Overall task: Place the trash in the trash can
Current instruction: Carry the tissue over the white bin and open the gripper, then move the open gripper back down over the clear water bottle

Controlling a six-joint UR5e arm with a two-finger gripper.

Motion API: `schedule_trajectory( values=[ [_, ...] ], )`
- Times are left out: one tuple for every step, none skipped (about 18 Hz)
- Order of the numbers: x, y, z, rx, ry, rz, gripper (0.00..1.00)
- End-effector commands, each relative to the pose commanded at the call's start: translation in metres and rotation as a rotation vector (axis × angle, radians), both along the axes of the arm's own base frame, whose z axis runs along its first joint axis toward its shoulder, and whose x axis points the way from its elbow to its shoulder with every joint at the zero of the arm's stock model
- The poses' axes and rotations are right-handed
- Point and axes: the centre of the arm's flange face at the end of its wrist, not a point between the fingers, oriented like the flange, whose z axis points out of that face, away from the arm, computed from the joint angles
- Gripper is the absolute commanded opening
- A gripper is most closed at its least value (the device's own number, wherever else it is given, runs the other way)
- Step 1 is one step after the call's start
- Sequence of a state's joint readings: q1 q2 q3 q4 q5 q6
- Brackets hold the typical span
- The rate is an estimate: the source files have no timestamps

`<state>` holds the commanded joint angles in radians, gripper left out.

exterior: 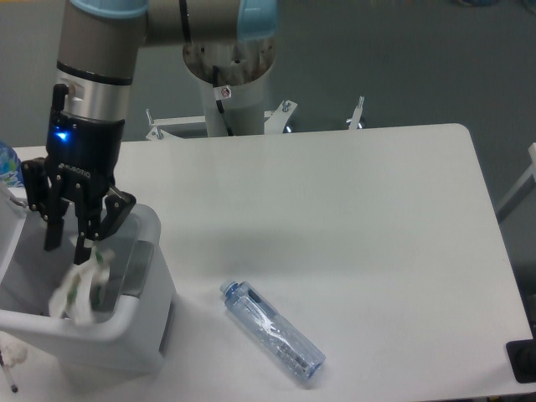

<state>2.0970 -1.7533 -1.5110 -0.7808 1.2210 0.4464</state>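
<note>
While the end effector (69, 244) hangs over the trash can (126, 331), its fingers stand apart, the paper wad (77, 293) just below. The bottle (272, 330) lies on the tabletop (335, 209).

The boxy white plastic trash can (126, 335) at eight o'clock has a translucent grey piece on its rim. Inside it, the crumpled white paper wad (74, 297) carries a green speck. The black two-finger gripper (69, 243) at nine o'clock shows a small blue light, under a silver wrist with pale blue caps. The clear plastic bottle (272, 332) at six o'clock has a blue cap. The table (352, 218) is plain white.
</note>
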Motion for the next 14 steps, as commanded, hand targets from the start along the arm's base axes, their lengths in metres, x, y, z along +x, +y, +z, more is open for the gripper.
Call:
schedule_trajectory(
  values=[
    [-0.001, 0.000, -0.001, -0.001, -0.001, -0.001, 1.00],
    [-0.005, 0.000, -0.002, -0.002, -0.003, 0.007, 1.00],
    [-0.010, -0.001, -0.002, -0.002, -0.007, 0.019, 1.00],
    [-0.023, -0.005, -0.002, -0.002, -0.009, 0.042, 1.00],
    [-0.044, -0.012, -0.001, 0.000, -0.014, 0.081, 1.00],
    [-0.067, -0.018, -0.002, 0.001, -0.029, 0.127, 1.00],
    [-0.089, -0.024, -0.004, 0.003, -0.061, 0.188, 1.00],
    [-0.114, -0.030, -0.012, -0.001, -0.099, 0.246, 1.00],
    [-0.135, -0.034, -0.023, -0.008, -0.135, 0.289, 1.00],
    [-0.154, -0.039, -0.032, -0.013, -0.160, 0.321, 1.00],
    [-0.173, -0.041, -0.048, -0.030, -0.186, 0.343, 1.00],
    [-0.188, -0.040, -0.067, -0.055, -0.211, 0.361, 1.00],
    [-0.206, -0.040, -0.090, -0.083, -0.234, 0.382, 1.00],
    [-0.222, -0.038, -0.115, -0.113, -0.254, 0.400, 1.00]
  ],
)
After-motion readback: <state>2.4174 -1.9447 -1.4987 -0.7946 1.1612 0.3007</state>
